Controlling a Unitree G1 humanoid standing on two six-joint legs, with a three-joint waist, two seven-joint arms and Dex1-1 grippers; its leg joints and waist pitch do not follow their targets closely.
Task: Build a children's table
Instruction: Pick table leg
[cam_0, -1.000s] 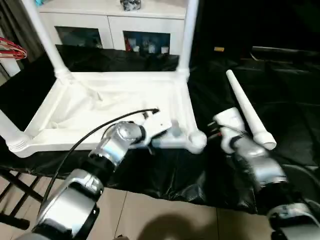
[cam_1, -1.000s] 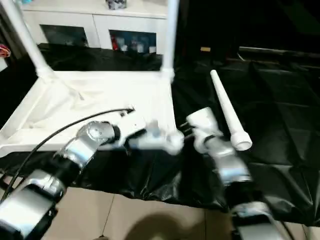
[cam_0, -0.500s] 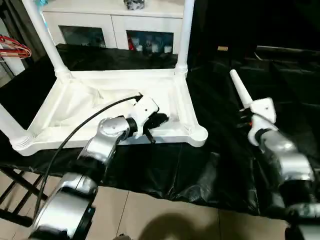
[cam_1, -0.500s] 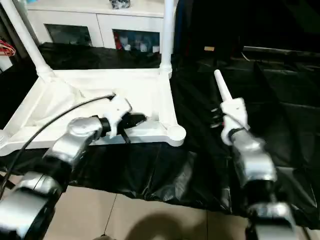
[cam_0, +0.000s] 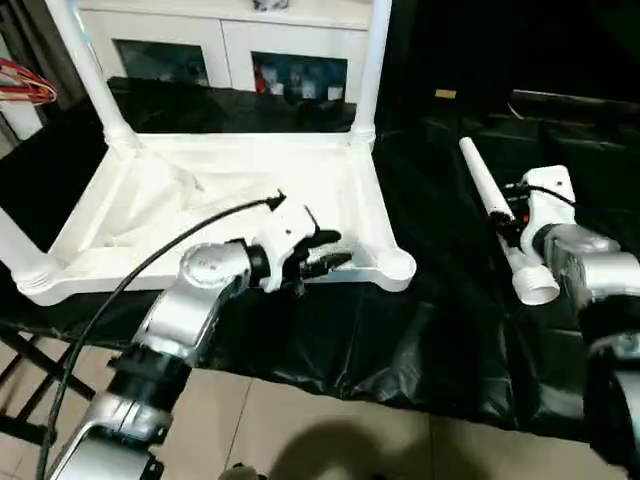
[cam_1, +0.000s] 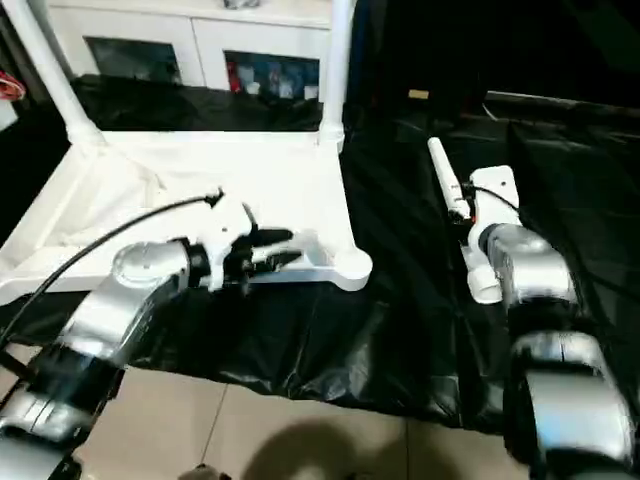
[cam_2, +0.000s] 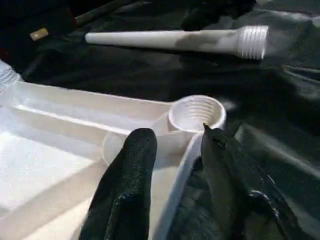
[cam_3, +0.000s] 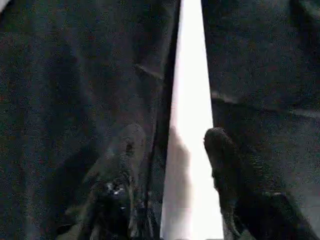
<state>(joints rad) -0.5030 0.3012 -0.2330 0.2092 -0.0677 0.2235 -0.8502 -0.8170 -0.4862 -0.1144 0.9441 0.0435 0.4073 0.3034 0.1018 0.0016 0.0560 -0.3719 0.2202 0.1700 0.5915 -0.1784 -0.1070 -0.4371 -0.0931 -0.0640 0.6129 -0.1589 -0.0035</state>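
Observation:
The children's table top (cam_0: 210, 190) lies upside down on black cloth, with white legs standing in its far left (cam_0: 90, 70), far right (cam_0: 372, 60) and near left (cam_0: 15, 250) corners. Its near right socket (cam_2: 196, 112) holds no leg. My left gripper (cam_0: 335, 250) is open, its fingers (cam_2: 132, 165) straddling the front rim just beside that socket. The loose leg (cam_0: 497, 215) lies on the cloth to the right, threaded end toward me. My right gripper (cam_3: 172, 145) hovers over its middle, one finger on each side of the leg (cam_3: 192, 95).
A white cabinet with glass doors (cam_0: 230, 45) stands behind the table. Red wire loops (cam_0: 25, 85) hang at the far left. A black cable (cam_0: 140, 275) arcs from my left arm over the top. Tiled floor (cam_0: 300, 420) lies below the cloth's front edge.
My left gripper has gone from shut to open. My right arm swung rightward and further out over the loose leg. My left gripper rose at the front rim beside the empty socket.

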